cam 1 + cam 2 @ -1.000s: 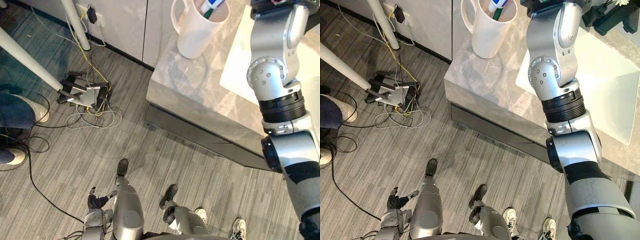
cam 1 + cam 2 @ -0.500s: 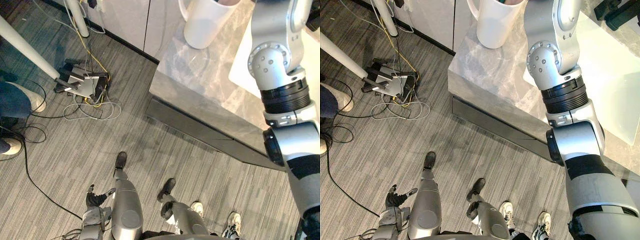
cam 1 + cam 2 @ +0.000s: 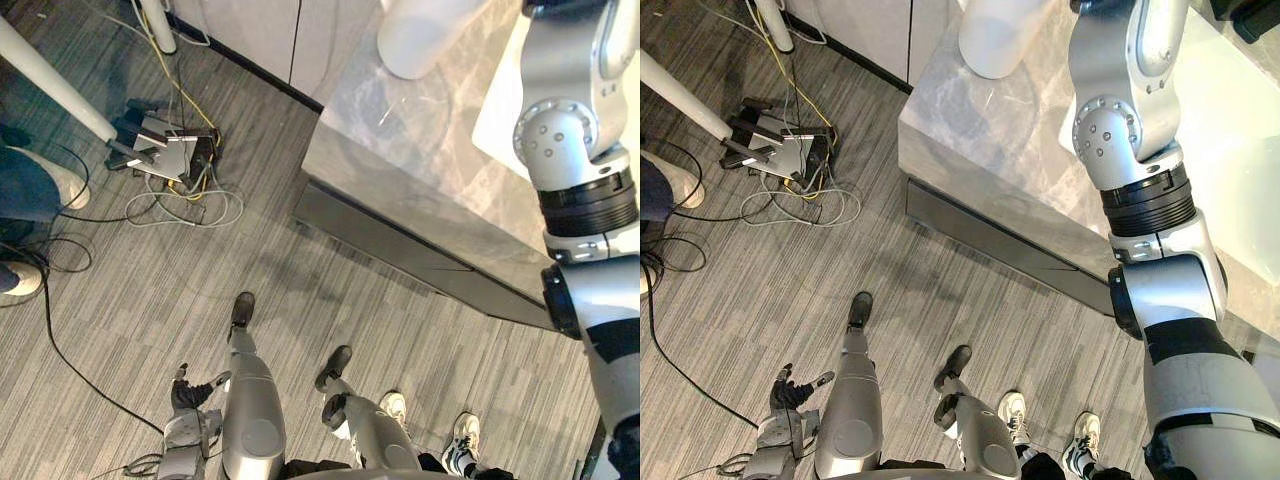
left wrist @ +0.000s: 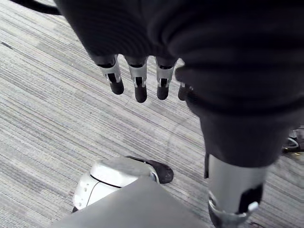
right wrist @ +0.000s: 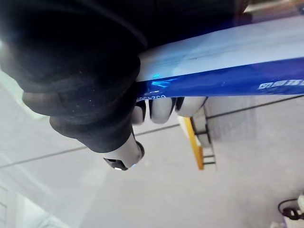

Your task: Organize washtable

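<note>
My right hand [image 5: 156, 110] is shut on a white tube with a blue band [image 5: 228, 66]; its fingers curl round the tube's underside. The right arm [image 3: 1140, 150] rises over the grey marble washtable [image 3: 420, 150] and leaves the eye views at the top edge. A white mug [image 3: 430, 30] stands near the washtable's left corner, its rim cut off by the edge. My left hand [image 3: 186, 393] hangs low beside my leg over the floor, with straight open fingers [image 4: 138, 83] holding nothing.
A white basin [image 3: 1240, 130] is set into the washtable to the right of the arm. On the floor at left lie a power strip with tangled cables [image 3: 165, 160], white stand legs [image 3: 50, 80] and a person's shoe [image 3: 20, 280]. White sneakers [image 3: 462, 445] stand behind me.
The whole picture has shifted, so the camera moved: the mug and washtable now sit higher, and the mug's top and contents have gone off the edge. The left hand still hangs.
</note>
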You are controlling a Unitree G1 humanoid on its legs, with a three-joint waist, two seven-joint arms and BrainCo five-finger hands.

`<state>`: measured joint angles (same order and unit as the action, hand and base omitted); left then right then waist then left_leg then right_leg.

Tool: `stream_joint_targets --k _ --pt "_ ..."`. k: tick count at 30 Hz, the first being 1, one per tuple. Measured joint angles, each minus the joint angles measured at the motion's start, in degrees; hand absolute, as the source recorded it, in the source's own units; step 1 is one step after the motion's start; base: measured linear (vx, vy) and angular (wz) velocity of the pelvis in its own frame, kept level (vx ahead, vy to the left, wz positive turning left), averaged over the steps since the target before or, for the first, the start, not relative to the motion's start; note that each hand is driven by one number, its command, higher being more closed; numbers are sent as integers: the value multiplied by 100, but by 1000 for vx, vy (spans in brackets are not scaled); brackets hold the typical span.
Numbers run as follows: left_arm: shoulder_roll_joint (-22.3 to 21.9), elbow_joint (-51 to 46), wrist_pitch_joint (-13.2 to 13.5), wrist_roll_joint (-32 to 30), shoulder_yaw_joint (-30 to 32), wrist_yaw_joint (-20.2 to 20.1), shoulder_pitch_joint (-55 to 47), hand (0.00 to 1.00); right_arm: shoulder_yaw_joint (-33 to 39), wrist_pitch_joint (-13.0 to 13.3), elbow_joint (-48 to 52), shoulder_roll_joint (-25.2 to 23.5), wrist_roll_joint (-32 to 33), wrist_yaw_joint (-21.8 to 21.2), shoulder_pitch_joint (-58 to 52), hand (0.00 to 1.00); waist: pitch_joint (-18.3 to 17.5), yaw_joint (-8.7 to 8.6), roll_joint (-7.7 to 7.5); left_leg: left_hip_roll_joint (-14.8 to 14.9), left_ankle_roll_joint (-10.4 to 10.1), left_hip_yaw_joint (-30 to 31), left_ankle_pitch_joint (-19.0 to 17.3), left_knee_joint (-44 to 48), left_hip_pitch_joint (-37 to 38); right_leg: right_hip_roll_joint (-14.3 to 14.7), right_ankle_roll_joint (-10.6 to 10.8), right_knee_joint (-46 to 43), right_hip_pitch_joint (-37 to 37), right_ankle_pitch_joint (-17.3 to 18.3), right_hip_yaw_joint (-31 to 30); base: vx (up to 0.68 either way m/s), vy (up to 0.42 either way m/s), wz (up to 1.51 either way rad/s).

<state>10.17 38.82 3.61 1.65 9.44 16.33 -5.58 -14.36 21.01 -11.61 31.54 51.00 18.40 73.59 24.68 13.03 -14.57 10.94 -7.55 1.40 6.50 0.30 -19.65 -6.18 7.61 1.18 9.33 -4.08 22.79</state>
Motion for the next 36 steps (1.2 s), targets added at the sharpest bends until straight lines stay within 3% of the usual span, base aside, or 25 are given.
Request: stream_joint_targets --k 21,22,36 --pt "36 -6 68 -1 2 -1 -10 0 1 0 195 34 -215 -253 -438 100 0 -128 0 -2 6 0 7 -2 -67 -2 0 -4 68 0 23 0 0 0" --pt "36 -5 68 -1 2 -1 -10 0 -1 -1 195 34 -215 -269 -448 0 0 -129 0 -1 6 -2 7 -2 -64 -2 0 -4 68 0 21 0 0 0" --pt "50 0 70 -3 2 0 -6 0 -21 -4 444 82 -388 -470 -591 0 -4 -153 -4 0 7 -29 8 9 -27 -4 -8 -2 47 -6 -42 0 0 0"
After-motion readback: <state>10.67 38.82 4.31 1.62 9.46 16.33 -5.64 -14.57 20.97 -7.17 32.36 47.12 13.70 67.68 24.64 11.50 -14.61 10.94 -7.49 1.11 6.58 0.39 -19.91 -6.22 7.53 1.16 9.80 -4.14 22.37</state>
